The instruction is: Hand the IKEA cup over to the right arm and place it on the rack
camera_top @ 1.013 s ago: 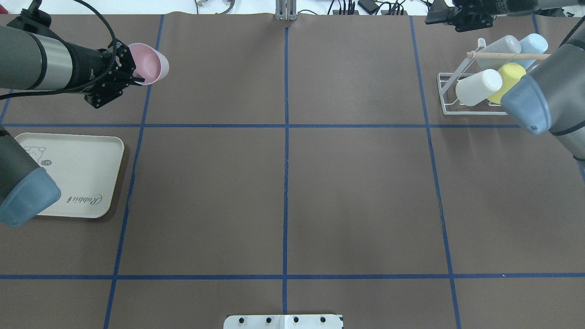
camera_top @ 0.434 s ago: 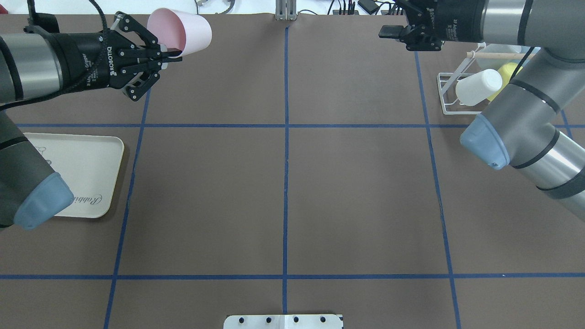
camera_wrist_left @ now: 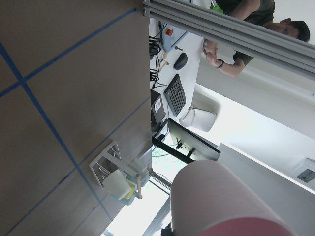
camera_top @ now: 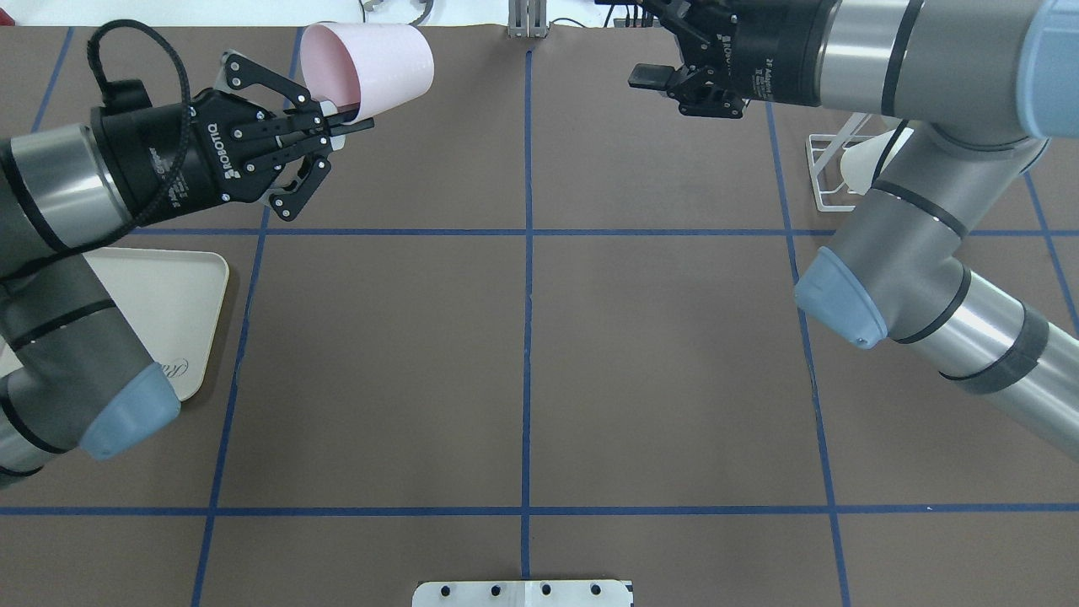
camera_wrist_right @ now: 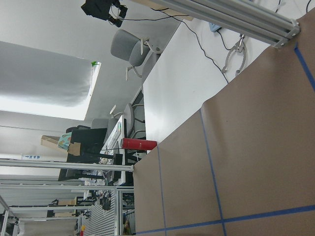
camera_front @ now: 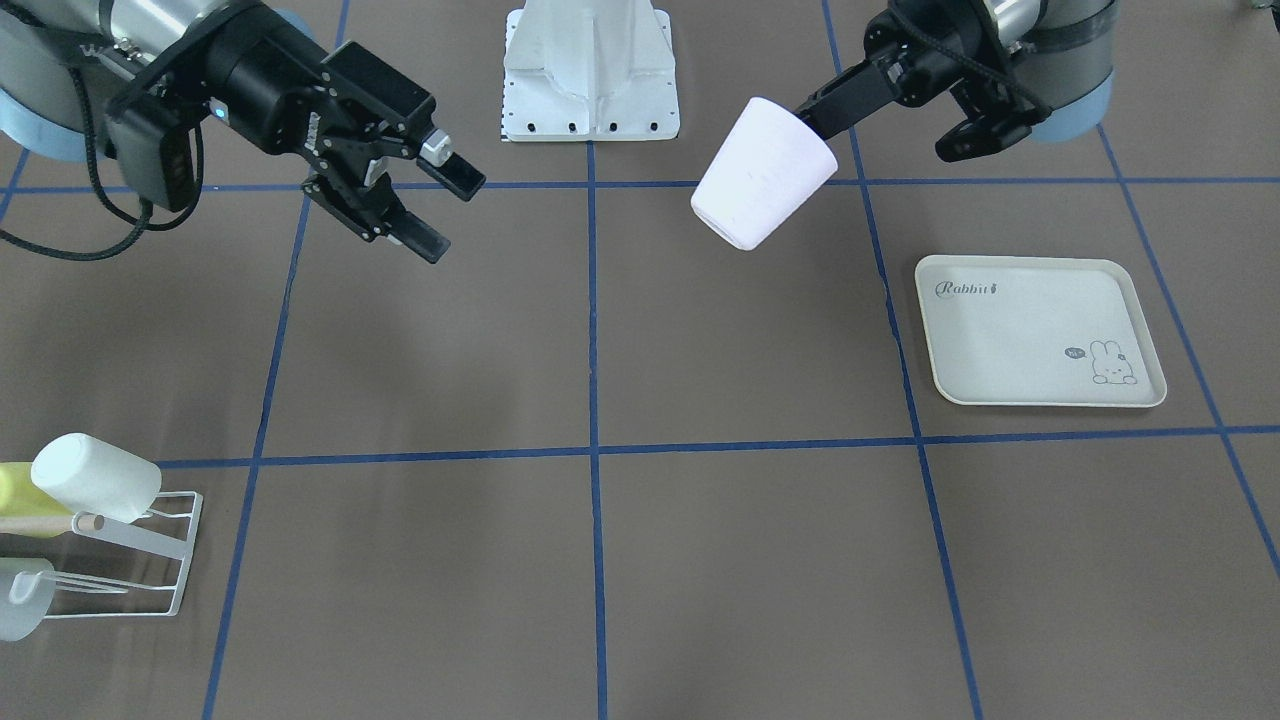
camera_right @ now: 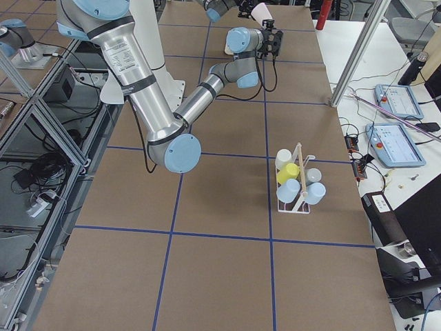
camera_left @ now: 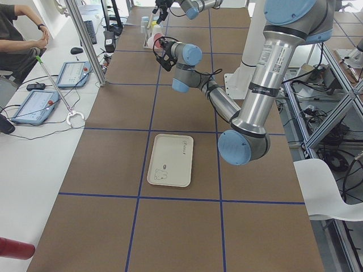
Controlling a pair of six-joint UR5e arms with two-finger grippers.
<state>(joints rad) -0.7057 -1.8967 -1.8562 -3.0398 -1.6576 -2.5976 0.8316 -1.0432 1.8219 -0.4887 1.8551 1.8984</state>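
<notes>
Brown worktop, cup aloft
Cup is clamped by the left end effector; the right end effector, well apart from it, is spread wide.

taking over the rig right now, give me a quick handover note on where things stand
Left gripper: shut on the rim of the pink cup, held in the air on its side, left of the centre line.
Right gripper: open and empty, in the air facing the cup, with a clear gap between them.
Rack: on the robot's right, with several other cups on it.
Tray: empty.
Done: cup picked up and presented.
Left: right gripper takes the cup, left releases, cup goes on the rack.
</notes>
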